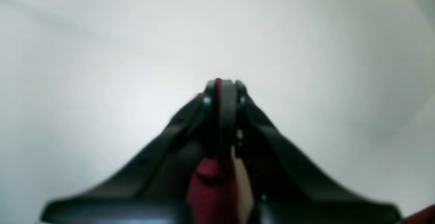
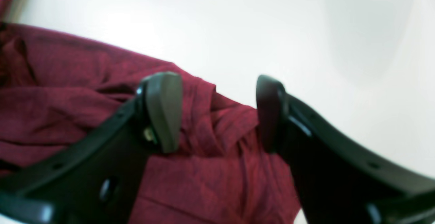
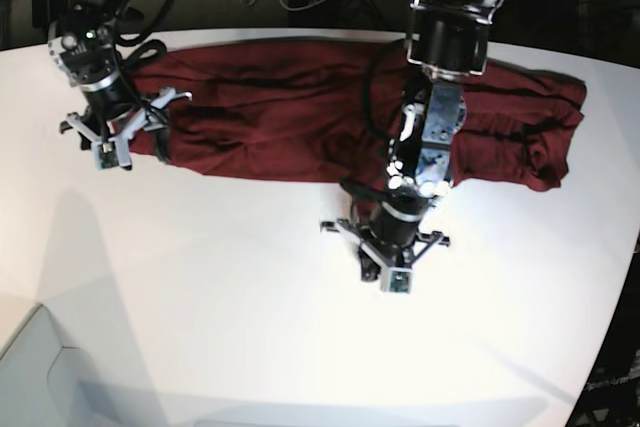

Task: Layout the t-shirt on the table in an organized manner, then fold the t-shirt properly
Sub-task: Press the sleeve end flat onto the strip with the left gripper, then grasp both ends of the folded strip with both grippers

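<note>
Shirt [image 3: 300, 117] work starts at your left tool [image 1: 222, 91]: its jaws are pressed together on a thin fold of maroon cloth, a sliver showing between the tips in the left wrist view. In the base view that tool [image 3: 392, 265] sits over bare white, forward of the shirt's near hem, so how much cloth it has you cannot tell; check that before you drag. Your right tool [image 2: 217, 115] stands with jaws apart, straddling a bunched ridge of fabric at the shirt's end, nothing pinched yet. Lower it so one finger [image 2: 163, 112] goes under the ridge, and close on a single layer if you can.

The shirt lies as a long wrinkled band along the far edge of the surface [image 3: 220, 297], one end bunched toward the far right corner. All the open room is toward the near edge, so pull that way, both arms together, keeping the cloth taut. Mind the curved right edge [image 3: 625, 277].
</note>
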Controlling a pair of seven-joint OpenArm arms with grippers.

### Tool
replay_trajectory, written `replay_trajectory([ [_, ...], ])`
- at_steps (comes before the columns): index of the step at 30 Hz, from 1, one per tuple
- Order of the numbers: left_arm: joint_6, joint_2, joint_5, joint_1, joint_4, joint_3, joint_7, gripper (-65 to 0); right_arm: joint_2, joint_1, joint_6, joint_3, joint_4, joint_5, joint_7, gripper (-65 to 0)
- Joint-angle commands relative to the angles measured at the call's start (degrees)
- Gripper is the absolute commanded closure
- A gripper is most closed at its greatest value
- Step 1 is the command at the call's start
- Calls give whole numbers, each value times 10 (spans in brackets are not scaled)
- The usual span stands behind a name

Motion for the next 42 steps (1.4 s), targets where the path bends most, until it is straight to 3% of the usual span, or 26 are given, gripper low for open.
replay_trajectory([
  [1, 1, -1, -1, 7, 38, -12, -15, -1, 2, 3, 3, 1, 9, 10, 16, -352],
  [13, -2, -2, -1, 148, 228, -203, -15, -1, -10, 4, 3, 0, 8, 11, 16, -352],
  [23, -7, -11, -2, 190, 258, -335, -15, -1, -18, -1, 3, -20, 8, 11, 16, -352],
  [30, -92, -26, -1, 209, 249, -394, -15, -1, -18, -1, 3, -20, 8, 11, 16, -352],
  [42, -145, -39, 2, 246, 174, -452, -15, -1, -18, -1, 3, -20, 8, 11, 16, -352],
])
